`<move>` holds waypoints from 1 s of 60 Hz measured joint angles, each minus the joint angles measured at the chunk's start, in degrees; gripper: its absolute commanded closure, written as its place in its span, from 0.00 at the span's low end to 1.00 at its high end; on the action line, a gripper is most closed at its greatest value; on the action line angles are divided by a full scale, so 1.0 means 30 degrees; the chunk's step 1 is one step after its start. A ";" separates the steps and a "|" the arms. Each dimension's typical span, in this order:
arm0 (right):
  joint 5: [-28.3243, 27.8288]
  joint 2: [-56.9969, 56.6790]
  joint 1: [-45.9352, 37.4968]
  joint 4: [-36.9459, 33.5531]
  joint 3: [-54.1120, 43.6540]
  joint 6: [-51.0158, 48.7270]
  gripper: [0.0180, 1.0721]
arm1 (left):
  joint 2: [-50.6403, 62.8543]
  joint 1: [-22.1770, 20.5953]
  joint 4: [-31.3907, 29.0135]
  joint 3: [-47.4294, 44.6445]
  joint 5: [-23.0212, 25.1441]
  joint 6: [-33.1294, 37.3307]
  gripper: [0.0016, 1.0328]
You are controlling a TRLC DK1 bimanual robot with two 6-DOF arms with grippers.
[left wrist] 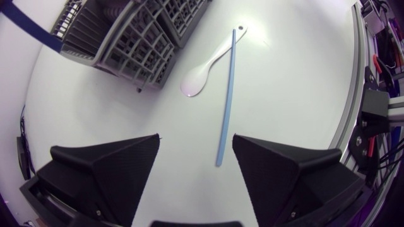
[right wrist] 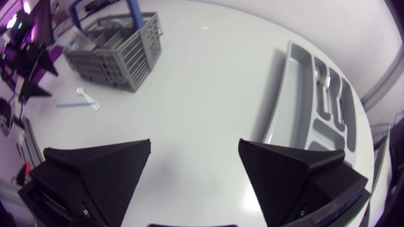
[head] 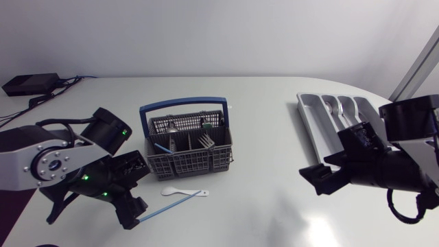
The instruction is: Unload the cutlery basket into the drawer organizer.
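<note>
The left gripper [left wrist: 196, 144] is hovering low over the table [left wrist: 290, 82] in front of the cutlery basket [left wrist: 126, 38], its two fingers standing wide apart and holding nothing. A thin blue stick [left wrist: 226, 101] is lying flat in front of the basket, its near end sitting between those open fingers, closer to one than the other. A white spoon [left wrist: 203, 74] is lying just beside the stick, on the basket's side of it, seemingly touching it at the handle tip. Well to the right of the basket, the drawer organizer [head: 336, 118] is sitting with the right gripper [right wrist: 194, 148] hanging near it, also wide open and empty. More cutlery is standing in the basket.

Likely risks: the broad fingers may be skidding over so flat a stick. Gripped at its end, it may be swinging down or dragging the spoon along.
</note>
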 measured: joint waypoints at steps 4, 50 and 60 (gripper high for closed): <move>-0.0219 0.0255 0.0415 -0.0342 -0.0022 -0.1698 0.05 | 0.1107 0.0000 0.0007 0.0423 0.0007 0.0262 0.46; -0.0262 0.2419 0.1734 0.0015 -0.0044 -0.3373 0.05 | 0.5231 -0.1909 0.0823 -0.0007 -0.1078 0.1173 0.69; -0.0262 0.2419 0.1763 0.0029 -0.0044 -0.3373 0.05 | 0.5880 -0.1858 0.1377 0.0503 -0.1078 0.1231 0.97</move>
